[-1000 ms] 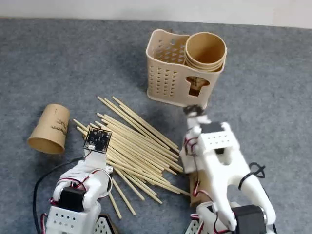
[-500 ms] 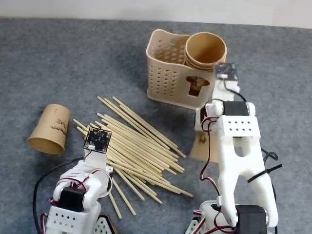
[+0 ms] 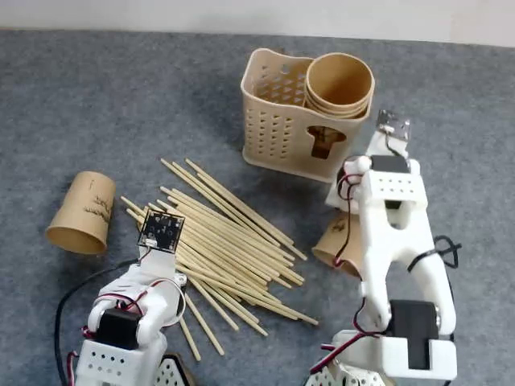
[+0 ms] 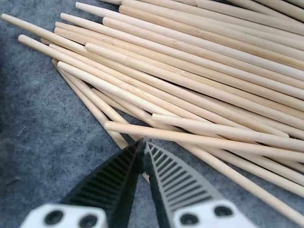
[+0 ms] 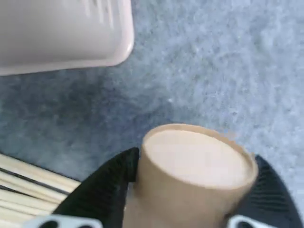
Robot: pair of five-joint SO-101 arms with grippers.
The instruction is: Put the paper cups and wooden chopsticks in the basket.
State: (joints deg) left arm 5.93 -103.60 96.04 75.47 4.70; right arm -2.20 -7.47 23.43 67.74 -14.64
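A cream perforated basket (image 3: pixel 282 121) stands at the back with stacked paper cups (image 3: pixel 339 80) in its right side. Another brown paper cup (image 3: pixel 80 213) lies on its side at the left. A wide pile of wooden chopsticks (image 3: pixel 221 237) covers the middle of the grey mat. My left gripper (image 4: pixel 143 144) is shut with nothing in it, its tips at the near edge of the chopsticks (image 4: pixel 190 85). My right gripper (image 5: pixel 195 156) is opening around a paper cup (image 5: pixel 197 164), bottom end forward, just in front of the basket's corner (image 5: pixel 61 33). That cup (image 3: pixel 331 240) peeks out beside the right arm.
The grey mat (image 3: pixel 121 104) is bare at the back left and to the right of the basket. The left arm's body (image 3: pixel 133 318) sits at the front left, and the right arm (image 3: pixel 394 265) stretches from the front right toward the basket.
The right arm has swung right and forward with its cup, from beside the chopstick pile to the basket's near right corner. The left arm has stayed still.
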